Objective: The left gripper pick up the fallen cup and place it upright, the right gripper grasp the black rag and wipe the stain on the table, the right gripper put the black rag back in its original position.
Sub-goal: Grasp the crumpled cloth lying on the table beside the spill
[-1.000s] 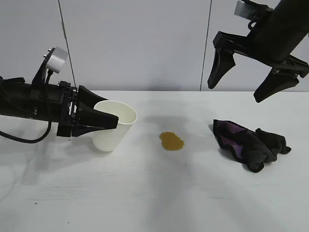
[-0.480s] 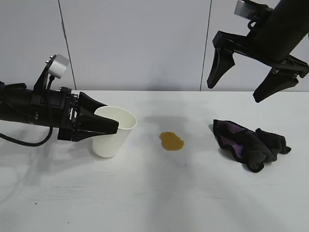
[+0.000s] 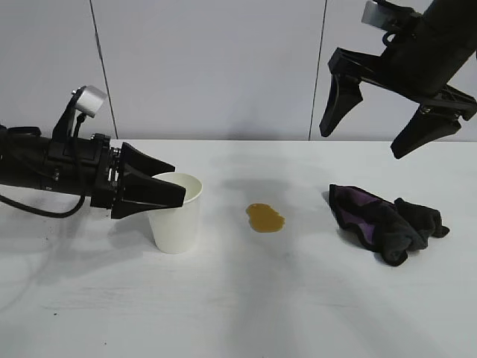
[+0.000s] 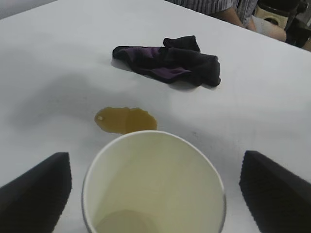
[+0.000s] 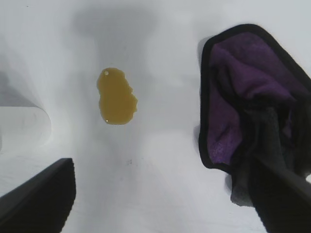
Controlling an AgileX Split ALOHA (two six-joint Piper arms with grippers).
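Left end effector (image 3: 170,195) reached in from the bench's left edge, fingers (image 4: 34,191) spread either side of the white paper cup (image 3: 177,214), apart from its wall. Cup stood upright on the bench (image 3: 238,313), left of centre, mouth up. Yellowish-brown stain (image 3: 265,218) lay near the bench's middle, just right of the cup. Black rag with purple lining (image 3: 384,218) sat crumpled toward the right edge. Right end effector (image 3: 376,127) hung high above the rag, fingers spread wide, holding nothing.
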